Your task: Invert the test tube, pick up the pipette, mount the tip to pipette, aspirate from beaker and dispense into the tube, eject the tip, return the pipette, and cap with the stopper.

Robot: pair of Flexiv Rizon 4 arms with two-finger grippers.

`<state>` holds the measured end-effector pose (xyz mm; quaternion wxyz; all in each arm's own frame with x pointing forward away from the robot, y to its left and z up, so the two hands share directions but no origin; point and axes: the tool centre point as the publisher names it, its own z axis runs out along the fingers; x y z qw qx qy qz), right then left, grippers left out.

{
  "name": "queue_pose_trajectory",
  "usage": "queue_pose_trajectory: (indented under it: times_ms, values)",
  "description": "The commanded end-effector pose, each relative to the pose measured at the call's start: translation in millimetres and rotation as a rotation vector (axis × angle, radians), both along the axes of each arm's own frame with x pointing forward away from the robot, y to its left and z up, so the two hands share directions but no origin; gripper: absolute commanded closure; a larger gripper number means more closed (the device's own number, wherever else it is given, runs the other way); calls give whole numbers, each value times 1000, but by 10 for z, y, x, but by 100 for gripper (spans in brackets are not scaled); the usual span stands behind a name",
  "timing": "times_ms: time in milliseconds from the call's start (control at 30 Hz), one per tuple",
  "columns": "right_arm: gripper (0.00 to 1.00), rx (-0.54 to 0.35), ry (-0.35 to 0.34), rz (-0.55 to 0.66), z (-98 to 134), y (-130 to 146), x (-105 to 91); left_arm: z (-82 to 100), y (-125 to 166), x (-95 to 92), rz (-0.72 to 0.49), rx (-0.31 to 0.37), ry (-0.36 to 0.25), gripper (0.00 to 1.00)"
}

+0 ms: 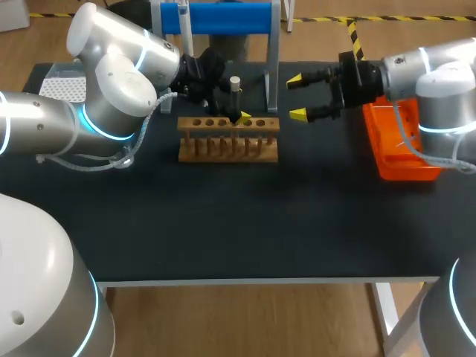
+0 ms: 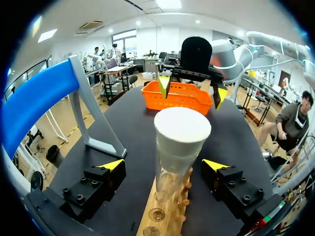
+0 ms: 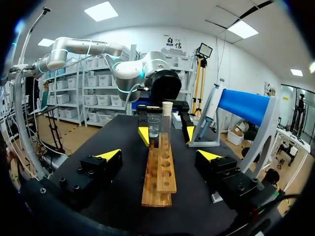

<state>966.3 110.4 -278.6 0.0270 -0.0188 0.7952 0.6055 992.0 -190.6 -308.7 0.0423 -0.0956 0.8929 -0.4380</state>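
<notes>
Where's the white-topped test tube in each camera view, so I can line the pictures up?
Head view: the test tube stands in the wooden rack, right of its middle, at the table's back.
Left wrist view: close up between the left gripper's open fingers, which do not touch it.
Right wrist view: ahead of the right gripper, upright in the rack.
Shared landmark: the wooden rack, in all three.

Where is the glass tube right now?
In the head view, the test tube stands upright in the wooden rack at the table's far middle, between the left gripper's open fingers.
</notes>
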Motion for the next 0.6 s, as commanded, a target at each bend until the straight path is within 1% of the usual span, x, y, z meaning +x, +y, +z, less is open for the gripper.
queue_pose_trajectory:
  times_ms: [33,100,167,200,433,600]
  values:
    - [0,-3,0,-1,10,-3,-8,2,-2,12,-2,2,3,0]
    - [0,-3,0,-1,10,-3,-8,2,-2,12,-2,2,3,0]
    - [0,-3,0,-1,10,-3,-8,22,59,-8,13,5,3,0]
    - [0,-3,0,-1,10,-3,-8,34,89,-20,20,18,1,0]
    - [0,-3,0,-1,10,-3,-8,112,288,-110,78,54,-11,0]
    - [0,-3,0,-1,10,-3,-8,162,416,-123,108,87,-14,0]
